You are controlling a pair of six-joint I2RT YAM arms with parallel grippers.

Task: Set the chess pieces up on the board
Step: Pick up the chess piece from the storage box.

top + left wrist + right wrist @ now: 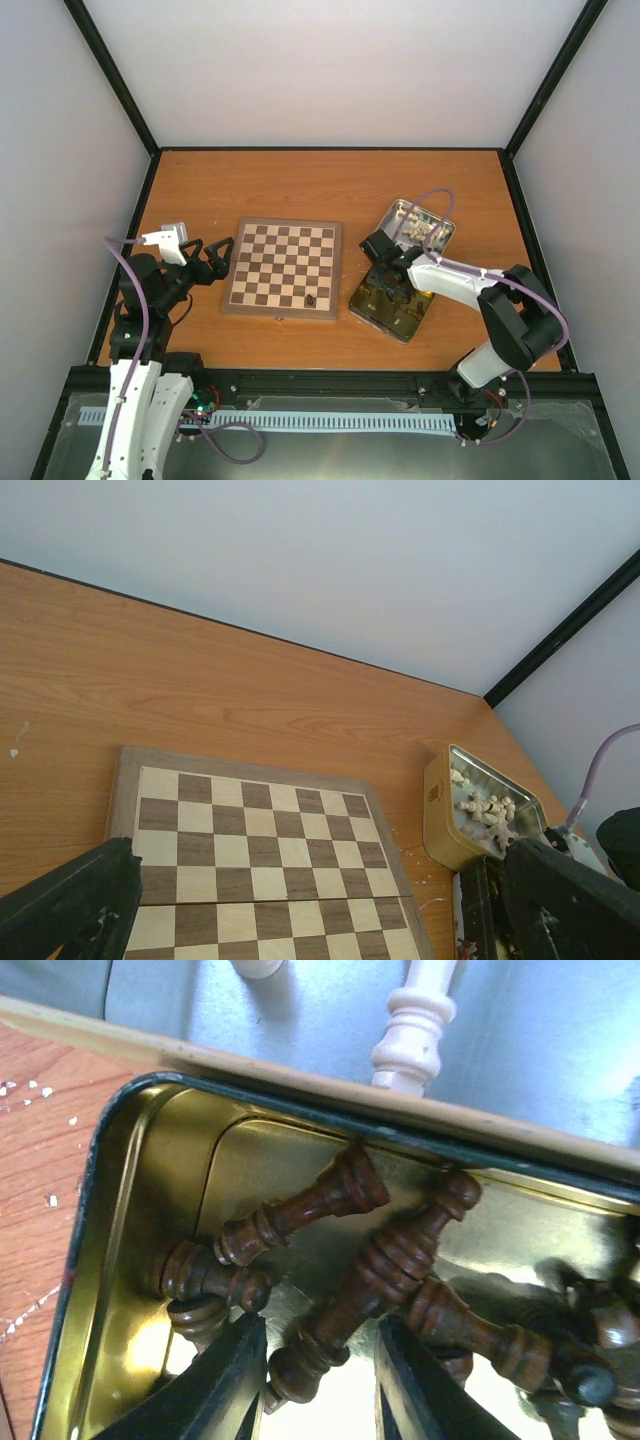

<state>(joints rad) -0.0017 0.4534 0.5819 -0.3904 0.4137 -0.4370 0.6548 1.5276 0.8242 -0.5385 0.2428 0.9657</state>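
We see right gripper in the tin, jaws narrow, loosely straddling one dark chess piece; left gripper wide, beside board.

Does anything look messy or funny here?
Yes. The dark pieces lie tumbled on their sides in the gold tin instead of standing up. Little white specks are scattered on the table beside it. Only one piece is on the board.
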